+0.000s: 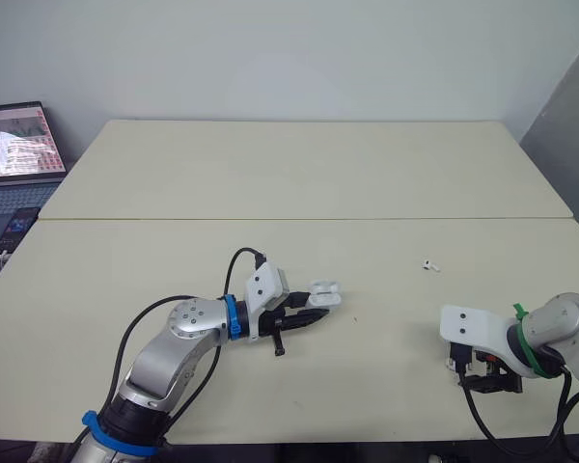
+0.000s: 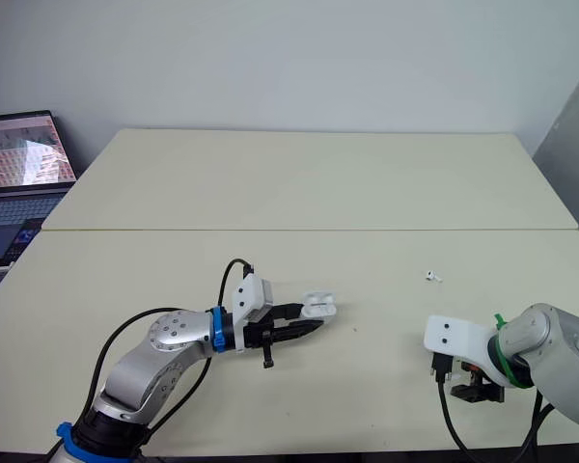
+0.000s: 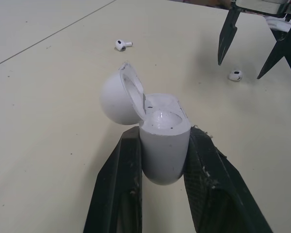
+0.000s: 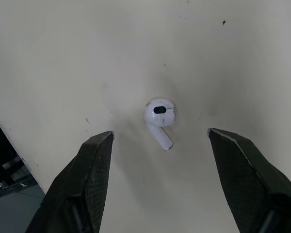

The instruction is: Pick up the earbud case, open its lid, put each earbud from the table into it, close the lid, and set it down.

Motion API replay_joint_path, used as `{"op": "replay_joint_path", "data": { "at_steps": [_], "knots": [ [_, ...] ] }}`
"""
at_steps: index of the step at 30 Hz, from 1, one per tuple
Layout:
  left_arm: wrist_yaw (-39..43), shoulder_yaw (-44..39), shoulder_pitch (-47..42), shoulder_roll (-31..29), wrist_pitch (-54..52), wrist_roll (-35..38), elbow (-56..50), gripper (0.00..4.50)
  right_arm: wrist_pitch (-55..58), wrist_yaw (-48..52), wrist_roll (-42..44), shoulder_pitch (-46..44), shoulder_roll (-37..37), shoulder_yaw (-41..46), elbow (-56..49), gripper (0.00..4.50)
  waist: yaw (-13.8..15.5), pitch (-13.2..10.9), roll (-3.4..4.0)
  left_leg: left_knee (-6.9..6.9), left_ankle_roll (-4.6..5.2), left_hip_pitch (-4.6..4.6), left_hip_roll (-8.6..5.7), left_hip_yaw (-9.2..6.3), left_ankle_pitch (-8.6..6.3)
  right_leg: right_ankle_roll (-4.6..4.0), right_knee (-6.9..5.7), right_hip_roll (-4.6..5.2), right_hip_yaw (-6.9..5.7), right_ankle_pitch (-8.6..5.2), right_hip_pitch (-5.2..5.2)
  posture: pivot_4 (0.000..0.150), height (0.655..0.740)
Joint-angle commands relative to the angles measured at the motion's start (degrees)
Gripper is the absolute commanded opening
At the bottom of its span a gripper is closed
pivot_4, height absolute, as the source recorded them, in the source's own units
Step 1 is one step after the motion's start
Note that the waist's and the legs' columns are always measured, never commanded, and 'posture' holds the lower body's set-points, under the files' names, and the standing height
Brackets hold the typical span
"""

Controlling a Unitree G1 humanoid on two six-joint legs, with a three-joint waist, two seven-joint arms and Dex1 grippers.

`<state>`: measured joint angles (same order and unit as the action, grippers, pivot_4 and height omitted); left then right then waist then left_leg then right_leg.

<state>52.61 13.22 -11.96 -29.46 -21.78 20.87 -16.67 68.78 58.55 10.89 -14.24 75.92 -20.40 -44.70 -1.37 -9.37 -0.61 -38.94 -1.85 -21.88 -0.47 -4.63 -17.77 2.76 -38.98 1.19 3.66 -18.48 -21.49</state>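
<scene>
My left gripper (image 1: pixel 309 314) is shut on the white earbud case (image 1: pixel 324 293), holding it just above the table near the centre. In the left wrist view the case body (image 3: pixel 163 141) sits between the black fingers (image 3: pixel 123 170), and its lid (image 3: pixel 117 94) is swung open to one side. One white earbud (image 1: pixel 429 263) lies on the table, farther back and to the right. A second earbud (image 4: pixel 160 115) lies near the front edge, directly under my right gripper (image 4: pixel 161 135), which points down at it, open, with a finger on each side of it.
A laptop (image 1: pixel 14 159) stands open off the table's far left. A seam (image 1: pixel 367 219) runs across the cream table between its two halves. The front table edge (image 4: pixel 19 155) is close beside the right gripper.
</scene>
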Motion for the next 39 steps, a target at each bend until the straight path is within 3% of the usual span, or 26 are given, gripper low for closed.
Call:
{"op": "replay_joint_path", "data": {
  "at_steps": [1,10,13,19,20,28,33,39],
  "knots": [
    [0.2,0.2,-0.2,0.1,0.8,-0.1,-2.5,0.76,0.7,-1.4,0.5,-0.7,-0.9,-0.5,-0.9,3.23,0.0,0.0,0.00,0.00,0.00,0.00,0.00,0.01,0.00,0.00,0.00,0.00,0.01,0.00,0.00,0.150,0.7400],
    [0.5,0.2,-0.1,-0.1,0.5,-0.1,-2.5,0.76,3.2,-3.8,0.2,-4.7,-3.7,-5.0,-2.1,3.23,-0.1,0.0,0.00,0.00,0.00,0.00,0.00,0.00,0.00,0.00,0.00,0.00,0.00,0.00,-0.01,0.150,0.7400],
    [0.6,0.2,-0.1,-0.1,0.5,-0.1,-2.5,0.76,3.1,-4.2,-0.1,-5.5,-3.5,-6.3,-1.6,2.65,-0.1,0.0,0.00,0.00,0.00,0.01,0.00,-0.01,0.00,0.00,-0.01,0.00,-0.01,0.00,0.00,0.150,0.7400],
    [0.6,0.1,-0.2,-0.1,0.6,-0.1,-2.4,0.76,2.9,-4.3,0.1,-6.5,-3.7,-6.9,-1.2,0.46,-0.1,0.0,0.00,0.00,0.00,0.00,0.00,-0.01,0.00,0.00,0.00,0.00,-0.01,0.00,0.00,0.150,0.7400],
    [0.6,0.1,-0.2,-0.1,0.6,-0.1,-2.4,0.76,2.9,-4.4,0.2,-6.5,-3.8,-6.8,-1.2,0.35,-0.1,0.0,0.00,0.00,0.00,0.01,0.00,-0.01,0.00,0.00,0.00,0.00,-0.02,0.00,0.00,0.150,0.7400],
    [0.4,0.0,-0.1,0.0,0.6,-0.2,-2.3,0.76,0.8,-5.3,1.0,-6.0,-5.2,-1.8,0.1,0.36,-0.1,0.0,0.00,0.00,0.00,0.00,0.00,-0.01,0.00,0.00,-0.01,0.00,-0.02,0.00,0.00,0.150,0.7400],
    [-3.0,0.0,-1.5,3.1,0.8,-1.5,0.0,0.76,-10.2,-8.6,2.5,-3.6,-14.0,8.0,5.6,0.36,-0.1,0.0,-0.01,0.00,0.00,0.01,-0.01,0.01,0.00,0.00,-0.04,-0.02,-0.02,0.00,-0.01,0.150,0.7400],
    [-12.9,0.5,-5.6,11.9,4.7,-8.1,8.0,0.76,-25.2,-15.9,8.4,-0.1,-34.2,23.6,14.0,0.36,0.3,0.0,-0.12,-0.06,0.00,-0.01,-0.05,0.03,0.00,0.01,-0.05,-0.01,-0.04,0.01,0.03,0.150,0.7400]
  ]
}}
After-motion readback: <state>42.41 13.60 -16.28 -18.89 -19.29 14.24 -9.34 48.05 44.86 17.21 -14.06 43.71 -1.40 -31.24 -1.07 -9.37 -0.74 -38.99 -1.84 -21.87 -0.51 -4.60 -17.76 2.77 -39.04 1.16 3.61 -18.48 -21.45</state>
